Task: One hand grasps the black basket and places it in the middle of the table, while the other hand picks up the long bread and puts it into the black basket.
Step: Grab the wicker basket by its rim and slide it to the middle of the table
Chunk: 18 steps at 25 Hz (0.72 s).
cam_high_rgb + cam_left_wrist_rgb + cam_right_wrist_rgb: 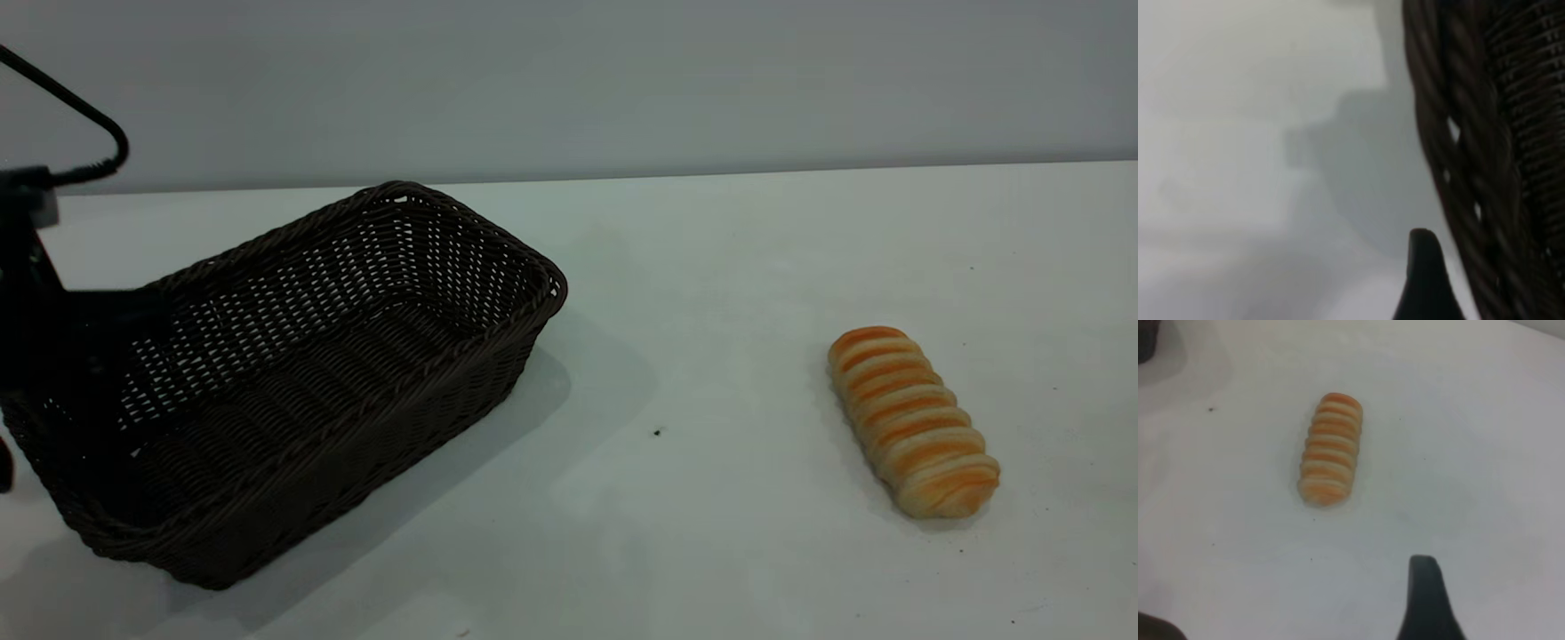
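The left gripper (36,356) is at the dark woven wicker basket (293,373) near the white table's (711,267) left edge, its grip impossible to tell; next the basket must move centreward, the ridged orange-cream loaf (911,422) waiting toward the right edge.

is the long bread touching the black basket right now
Apart. The exterior view shows the long bread lying on the table well to the right of the black basket, with bare white tabletop between them.
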Each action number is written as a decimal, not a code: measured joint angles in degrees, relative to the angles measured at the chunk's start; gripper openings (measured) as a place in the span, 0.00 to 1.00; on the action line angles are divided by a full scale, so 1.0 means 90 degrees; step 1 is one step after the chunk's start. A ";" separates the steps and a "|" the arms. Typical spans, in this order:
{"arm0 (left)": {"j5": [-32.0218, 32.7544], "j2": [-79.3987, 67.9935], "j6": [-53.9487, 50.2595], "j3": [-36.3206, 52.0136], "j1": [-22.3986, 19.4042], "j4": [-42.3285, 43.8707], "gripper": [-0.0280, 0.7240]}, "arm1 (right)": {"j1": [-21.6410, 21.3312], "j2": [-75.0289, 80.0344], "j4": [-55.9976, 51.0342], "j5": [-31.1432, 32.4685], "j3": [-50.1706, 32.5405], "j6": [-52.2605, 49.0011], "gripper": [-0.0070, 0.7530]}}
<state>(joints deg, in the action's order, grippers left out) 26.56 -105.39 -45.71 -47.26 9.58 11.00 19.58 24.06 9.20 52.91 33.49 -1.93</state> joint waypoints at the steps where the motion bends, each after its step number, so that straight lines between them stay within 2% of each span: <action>1: -0.0148 -0.0105 0.0000 0.0000 0.0000 0.0000 0.82 | 0.0000 0.0000 0.0000 0.0000 0.0000 0.0000 0.65; 8: -0.0845 -0.0696 -0.0050 0.0000 0.0000 -0.0210 0.79 | 0.0000 0.0000 0.0007 0.0000 0.0000 -0.0016 0.65; 10: -0.0948 -0.0716 -0.0034 0.0000 0.0000 -0.0210 0.67 | 0.0000 0.0000 0.0015 0.0000 0.0000 -0.0016 0.65; 13: -0.1180 -0.0716 0.0077 -0.0013 -0.0014 -0.0336 0.35 | 0.0000 0.0000 0.0028 0.0000 0.0000 -0.0016 0.65; 16: -0.1393 -0.0697 0.0505 -0.0066 -0.0028 -0.0423 0.25 | 0.0000 0.0000 0.0035 -0.0006 0.0000 -0.0024 0.65; 18: -0.1396 -0.0671 0.0641 -0.0066 -0.0018 -0.0457 0.24 | 0.0000 0.0000 0.0057 -0.0012 0.0000 -0.0037 0.65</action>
<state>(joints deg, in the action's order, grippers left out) 14.00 -111.43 -39.94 -47.85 9.42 6.89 19.58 24.06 9.72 52.80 33.49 -2.25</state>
